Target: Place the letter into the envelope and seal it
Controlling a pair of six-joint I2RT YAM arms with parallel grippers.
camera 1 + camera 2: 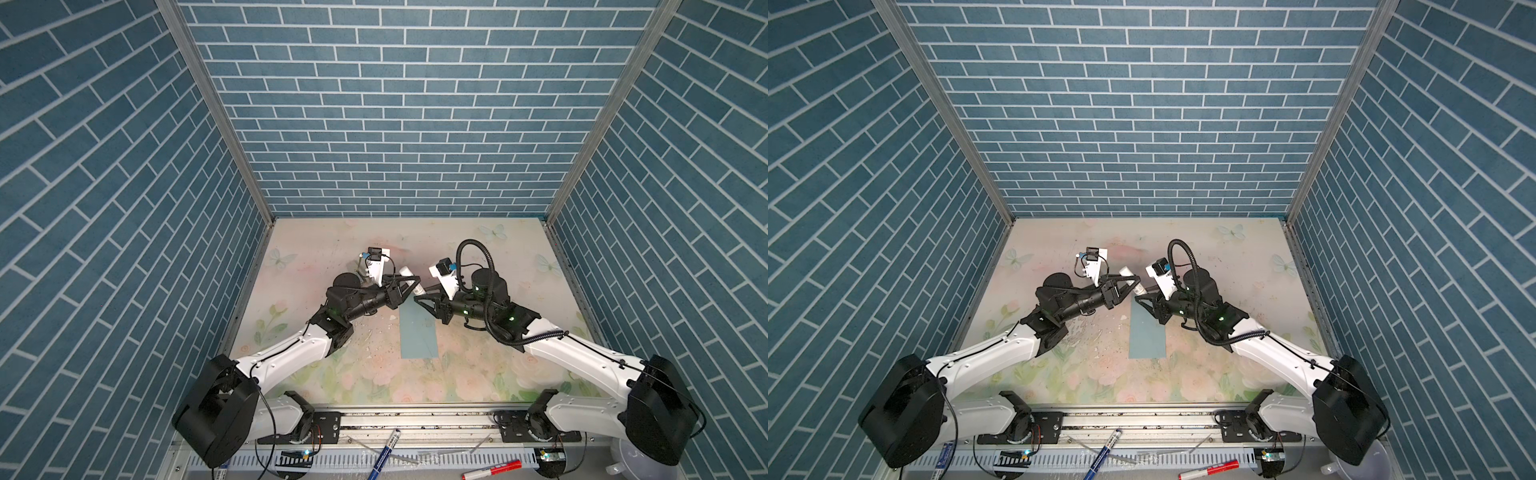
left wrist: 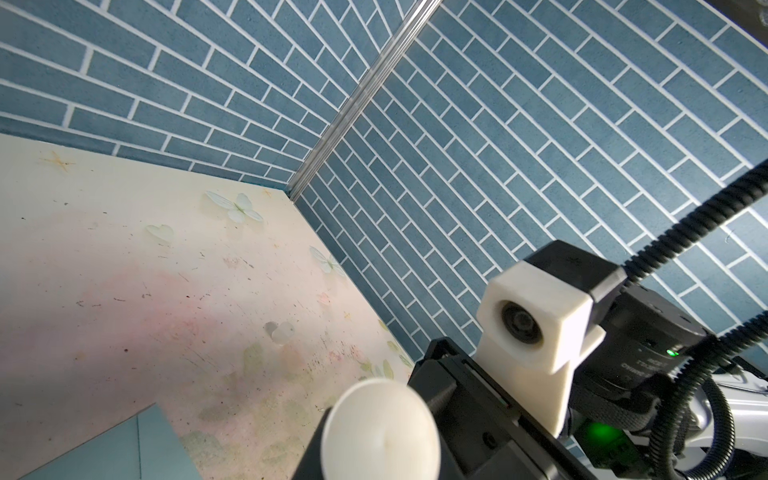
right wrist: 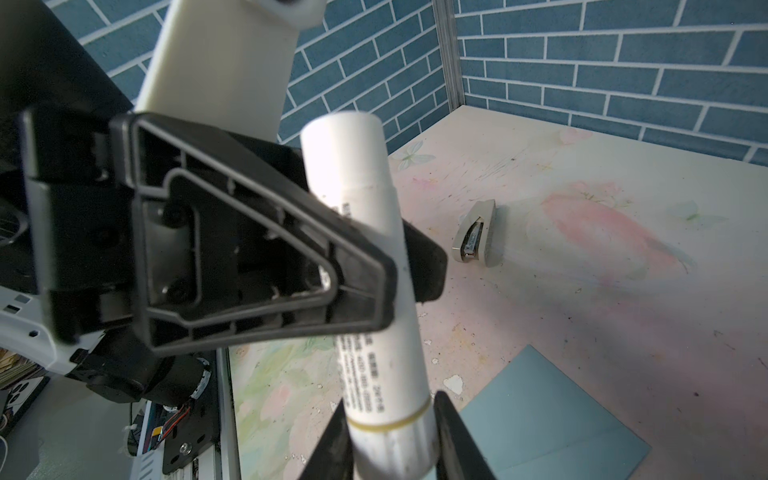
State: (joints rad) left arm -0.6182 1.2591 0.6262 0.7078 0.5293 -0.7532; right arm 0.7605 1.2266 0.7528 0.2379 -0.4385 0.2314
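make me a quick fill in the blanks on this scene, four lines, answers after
1. The left pincer is shut on a ____ glue stick.
2. The plain teal ____ lies flat on the table.
3. The walls show a blue ____ pattern.
4. The small grey ____ lies on the table, in no pincer's hold.
Missing words: white; envelope; brick; stapler.
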